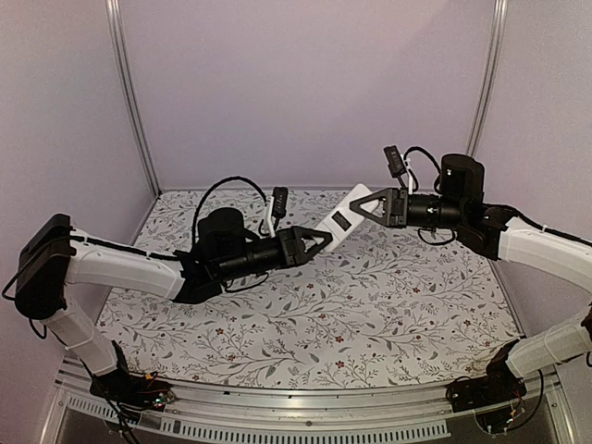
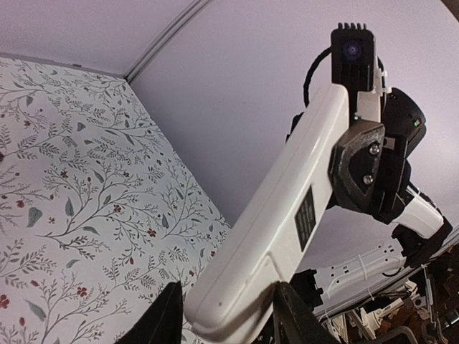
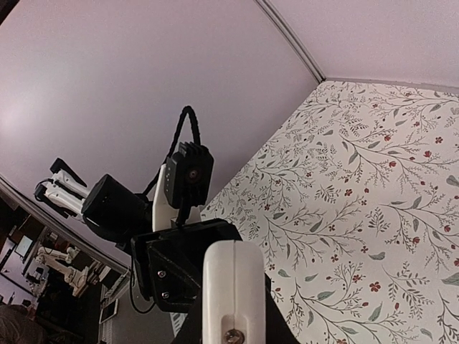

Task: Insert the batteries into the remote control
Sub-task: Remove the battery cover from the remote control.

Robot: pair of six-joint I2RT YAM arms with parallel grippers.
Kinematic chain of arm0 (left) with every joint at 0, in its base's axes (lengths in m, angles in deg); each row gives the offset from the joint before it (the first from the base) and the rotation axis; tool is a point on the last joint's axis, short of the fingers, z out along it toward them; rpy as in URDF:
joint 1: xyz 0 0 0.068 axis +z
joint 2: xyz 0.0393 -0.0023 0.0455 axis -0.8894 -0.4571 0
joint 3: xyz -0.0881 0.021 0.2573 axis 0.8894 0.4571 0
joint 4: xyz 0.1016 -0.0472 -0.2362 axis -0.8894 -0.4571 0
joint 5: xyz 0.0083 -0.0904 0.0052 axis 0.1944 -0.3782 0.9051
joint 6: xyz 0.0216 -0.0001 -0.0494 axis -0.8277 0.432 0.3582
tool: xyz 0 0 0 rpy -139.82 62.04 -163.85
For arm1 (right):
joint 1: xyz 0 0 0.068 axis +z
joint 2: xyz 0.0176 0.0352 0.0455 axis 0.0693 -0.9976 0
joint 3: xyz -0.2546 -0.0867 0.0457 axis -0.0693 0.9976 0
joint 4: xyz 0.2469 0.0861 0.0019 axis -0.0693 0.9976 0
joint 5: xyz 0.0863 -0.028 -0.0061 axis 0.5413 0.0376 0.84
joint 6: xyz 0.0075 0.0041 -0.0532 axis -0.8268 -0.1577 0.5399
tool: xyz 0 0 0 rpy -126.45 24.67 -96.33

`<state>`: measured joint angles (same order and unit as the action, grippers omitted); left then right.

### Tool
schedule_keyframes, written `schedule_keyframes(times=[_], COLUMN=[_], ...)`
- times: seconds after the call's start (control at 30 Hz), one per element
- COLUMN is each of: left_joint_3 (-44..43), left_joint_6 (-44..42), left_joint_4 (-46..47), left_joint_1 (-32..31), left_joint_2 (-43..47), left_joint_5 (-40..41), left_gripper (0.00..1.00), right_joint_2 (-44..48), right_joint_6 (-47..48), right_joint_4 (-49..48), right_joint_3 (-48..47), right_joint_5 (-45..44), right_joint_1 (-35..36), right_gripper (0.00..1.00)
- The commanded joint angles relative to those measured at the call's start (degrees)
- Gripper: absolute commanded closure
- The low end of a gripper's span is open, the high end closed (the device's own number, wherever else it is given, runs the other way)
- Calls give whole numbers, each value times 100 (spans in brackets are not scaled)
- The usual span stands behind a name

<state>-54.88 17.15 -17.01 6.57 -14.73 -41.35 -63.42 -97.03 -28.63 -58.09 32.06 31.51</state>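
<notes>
Remote control [image 1: 340,222]: held in the air over the patterned desk [image 1: 370,314], spanning between the two arms, white back and a dark label showing.

Right claw [image 1: 370,205]: clamped on the remote's upper end, jaws narrow.

Left claw [image 1: 322,242]: jaws part-open and straddling the lower end. In the left wrist view each finger [image 2: 168,319] sits just beside a side edge. I cannot tell whether the pads press yet.

Step, as judged: two-arm hold or handover of the remote. To do well: keep the right grip firm until the left pads seat squarely on both edges, and avoid twisting the body.

Count: one remote, two claws, no batteries in any view.
</notes>
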Motion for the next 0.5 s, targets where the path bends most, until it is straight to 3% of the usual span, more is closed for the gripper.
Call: schedule_keyframes(times=[0.0, 0.47], left_joint_3=[188, 195], left_joint_6=[71, 54], left_joint_4=[-317, -301], left_joint_1=[103, 129], left_joint_2=[-63, -50], left_joint_5=[352, 325], left_gripper=[58, 73], right_joint_2=[313, 326], right_joint_6=[-291, -532], right_joint_4=[-564, -868], right_joint_3=[4, 102], right_joint_5=[273, 388], right_joint_1=[-62, -136], right_gripper=[100, 100])
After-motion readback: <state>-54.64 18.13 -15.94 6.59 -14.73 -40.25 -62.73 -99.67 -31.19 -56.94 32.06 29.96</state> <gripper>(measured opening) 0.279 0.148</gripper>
